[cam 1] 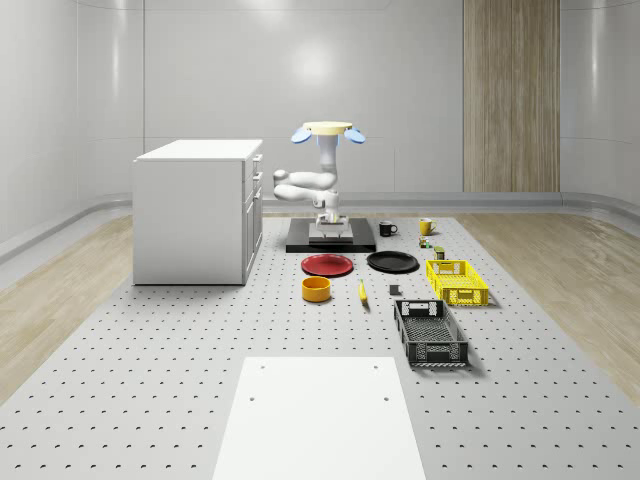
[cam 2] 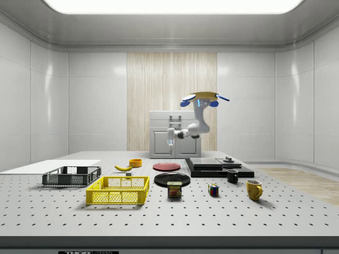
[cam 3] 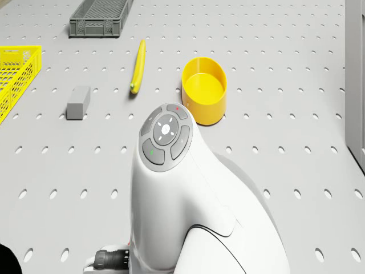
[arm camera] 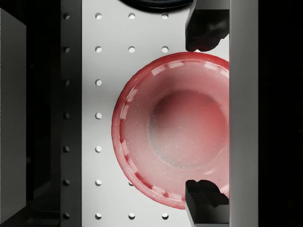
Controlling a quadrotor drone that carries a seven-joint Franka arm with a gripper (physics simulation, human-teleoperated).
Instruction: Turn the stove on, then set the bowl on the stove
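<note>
Two fingertips (arm camera: 203, 33) frame what the wrist camera sees, spread wide with nothing between them: my hand (arm camera: 206, 118) is released and carries nothing. It hangs pointing straight down, high off the bench (cam 1: 150, 360). Directly beneath it lies the red plate (arm camera: 156, 132), which is no part of my job, so I judge I am only passing over it.

Just beyond the plate, farther from my drone body (cam 2: 200, 98), sits the yellow bowl (cam 3: 204, 88), upright and mouth up on the bench, which should let a finger slip over its wall. A banana (cam 3: 137, 65) lies just beside it, and a small grey block (cam 3: 78, 101) rests past that. The dark crate (cam 3: 100, 16) and the yellow basket (cam 3: 14, 74) stand farther off still.

Behind my hand, on the side away from the bowl, lies the flat black stove (cam 2: 217, 166); my drone body hovers over its edge, resting on nothing. I cannot tell whether the stove is on. The bowl is well apart from it, so that step is not yet done.
</note>
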